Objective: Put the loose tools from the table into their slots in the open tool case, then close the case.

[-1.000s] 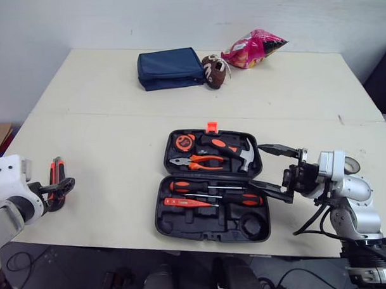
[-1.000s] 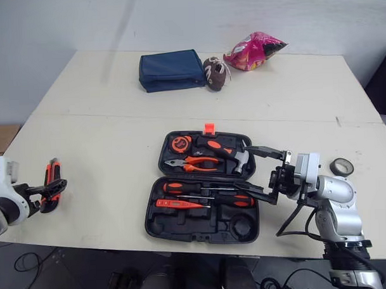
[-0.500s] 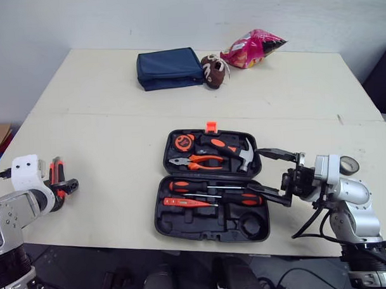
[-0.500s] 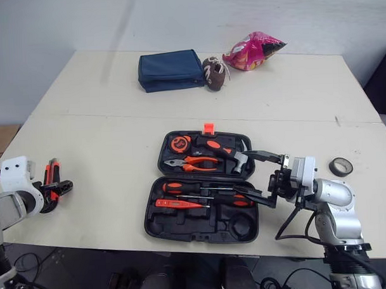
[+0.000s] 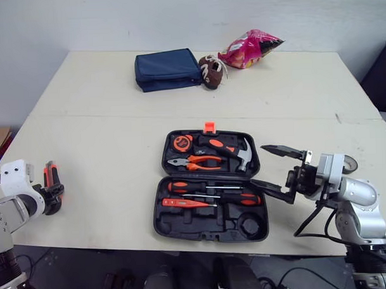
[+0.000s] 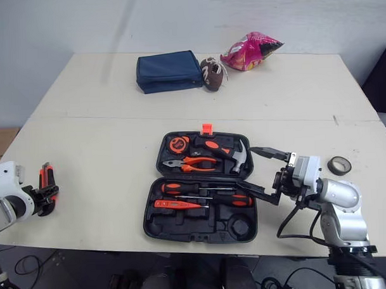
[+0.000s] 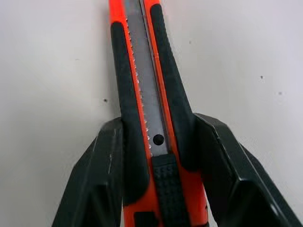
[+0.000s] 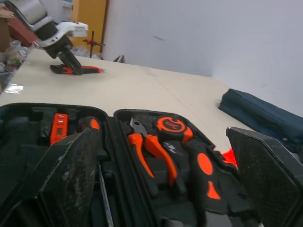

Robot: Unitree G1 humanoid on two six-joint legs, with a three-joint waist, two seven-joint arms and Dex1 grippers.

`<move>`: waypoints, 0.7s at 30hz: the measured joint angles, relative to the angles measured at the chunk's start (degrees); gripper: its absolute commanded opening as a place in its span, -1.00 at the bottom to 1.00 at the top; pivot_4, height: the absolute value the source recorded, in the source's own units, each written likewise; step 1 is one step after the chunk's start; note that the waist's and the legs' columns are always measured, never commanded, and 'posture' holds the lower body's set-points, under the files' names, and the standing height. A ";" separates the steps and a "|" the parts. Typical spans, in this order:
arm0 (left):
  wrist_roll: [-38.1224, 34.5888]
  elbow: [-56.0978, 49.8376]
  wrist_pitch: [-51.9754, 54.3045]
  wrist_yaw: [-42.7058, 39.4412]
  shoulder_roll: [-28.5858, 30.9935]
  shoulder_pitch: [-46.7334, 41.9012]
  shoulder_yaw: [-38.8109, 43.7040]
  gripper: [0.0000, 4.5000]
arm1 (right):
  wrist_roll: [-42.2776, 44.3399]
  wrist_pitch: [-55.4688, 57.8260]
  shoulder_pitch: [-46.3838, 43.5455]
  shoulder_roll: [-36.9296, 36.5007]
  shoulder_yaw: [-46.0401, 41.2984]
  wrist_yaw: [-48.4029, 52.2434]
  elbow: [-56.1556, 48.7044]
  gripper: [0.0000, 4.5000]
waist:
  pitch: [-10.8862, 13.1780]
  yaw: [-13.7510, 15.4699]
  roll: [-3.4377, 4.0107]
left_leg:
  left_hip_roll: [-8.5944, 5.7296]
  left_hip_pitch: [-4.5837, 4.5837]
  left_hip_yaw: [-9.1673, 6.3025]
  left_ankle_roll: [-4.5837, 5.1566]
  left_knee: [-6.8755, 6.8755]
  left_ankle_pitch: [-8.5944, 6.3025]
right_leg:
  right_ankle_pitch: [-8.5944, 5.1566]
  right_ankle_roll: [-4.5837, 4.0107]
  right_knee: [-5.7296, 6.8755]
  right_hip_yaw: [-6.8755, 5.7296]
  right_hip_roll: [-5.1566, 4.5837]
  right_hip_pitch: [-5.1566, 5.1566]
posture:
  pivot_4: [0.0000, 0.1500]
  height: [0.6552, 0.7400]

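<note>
An orange and black utility knife (image 7: 142,94) lies on the table near the front left corner, and my left gripper (image 5: 52,189) is shut on it, its fingers (image 7: 102,165) pressed against both sides of the handle. The open black tool case (image 5: 165,212) sits at the middle front; its lid holds a tape measure (image 5: 183,142), pliers (image 5: 195,162) and a hammer (image 5: 234,150), and its base holds screwdrivers (image 5: 210,187). My right gripper (image 5: 276,172) stands open just beside the case's right edge, holding nothing. A black tape roll (image 6: 338,165) lies right of it.
A blue pouch (image 5: 167,69), a small brown shoe and a pink snack bag (image 5: 248,49) lie at the back of the table. The knife and my left gripper are close to the table's front left edge.
My left gripper's fingers, spread wide around the knife one second ago, have drawn in and shut on its handle. The right gripper has barely moved.
</note>
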 measured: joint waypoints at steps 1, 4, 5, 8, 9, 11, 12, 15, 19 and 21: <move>0.14 0.06 -0.19 0.02 -0.37 0.02 0.30 -0.34 | 0.01 0.00 0.07 -0.03 -0.02 -0.03 -0.02 1.00 | -0.03 -0.04 0.04 | 0.00 0.01 0.01 0.00 -0.01 0.00 | 0.00 0.00 0.01 0.01 0.00 0.00 | 1.00 1.00; 0.18 -1.15 -3.48 -0.44 -2.44 0.39 0.89 -0.34 | 0.09 0.03 0.52 -0.50 -0.20 0.31 0.04 1.00 | -0.10 0.16 0.23 | -0.01 0.00 0.03 0.00 -0.02 0.00 | 0.00 0.00 0.01 0.01 0.00 -0.02 | 1.00 1.00; 0.28 -1.97 -5.24 -1.27 -2.50 1.31 0.48 -0.34 | 0.09 0.04 0.52 -0.82 -0.28 0.58 0.11 1.00 | -0.09 0.27 0.21 | 0.00 -0.04 0.00 0.00 -0.01 0.00 | 0.00 0.00 0.01 -0.02 0.00 -0.04 | 1.00 1.00; -0.34 -7.23 -11.78 -7.84 -0.32 5.49 -3.54 -0.34 | 0.28 0.00 0.50 -2.11 -1.38 1.48 0.89 1.00 | 0.06 0.38 -0.12 | 0.00 -0.16 -0.08 0.00 0.02 0.00 | 0.00 0.00 -0.06 -0.07 0.00 -0.06 | 1.00 1.00; -0.69 -9.47 -15.01 -10.91 1.18 6.54 -4.77 -0.34 | 0.35 -0.06 0.47 -2.26 -1.93 1.86 1.46 1.00 | 0.10 0.50 -0.30 | 0.02 -0.22 -0.16 -0.01 0.05 -0.01 | 0.00 -0.01 -0.09 -0.14 0.00 -0.06 | 1.00 1.00; -0.87 -13.24 -21.78 -16.39 3.94 7.74 -5.65 -0.34 | 0.55 -0.10 0.48 -2.68 -2.32 2.48 2.19 1.00 | 0.10 0.53 -0.34 | 0.01 -0.24 -0.18 0.00 0.04 -0.02 | 0.00 -0.01 -0.19 -0.14 -0.02 -0.04 | 1.00 1.00; -0.90 -15.20 -25.78 -19.68 5.82 8.43 -6.27 -0.34 | 0.61 -0.17 0.71 -2.71 -2.36 2.95 2.38 1.00 | 0.11 0.46 -0.33 | 0.00 -0.24 -0.17 0.01 0.01 -0.03 | 0.00 -0.01 -0.22 -0.14 -0.03 -0.04 | 1.00 1.00; -1.39 -22.24 -35.91 -32.30 13.24 8.58 -12.76 -0.34 | 2.53 0.83 4.12 -2.81 -3.73 3.39 1.78 1.00 | 0.14 0.90 -0.27 | 0.00 -0.28 -0.19 0.01 -0.04 -0.04 | -0.01 -0.03 -0.32 -0.19 -0.03 -0.03 | 1.00 1.00; -4.99 -27.19 -42.09 -44.31 15.86 -0.75 -24.48 -0.34 | 4.03 1.40 9.67 -3.62 -4.96 5.41 -0.65 1.00 | 0.22 1.68 0.02 | -0.01 -0.24 -0.11 0.06 0.01 -0.05 | -0.01 -0.02 -0.25 -0.15 0.02 -0.01 | 1.00 1.00; -6.20 -27.78 -41.81 -48.35 16.68 -4.92 -29.81 -0.34 | 4.17 1.51 11.04 -4.40 -5.62 5.65 -1.44 1.00 | 0.25 1.46 0.07 | -0.01 -0.19 0.00 0.06 0.03 -0.04 | -0.01 -0.02 -0.16 -0.05 0.08 -0.01 | 1.00 1.00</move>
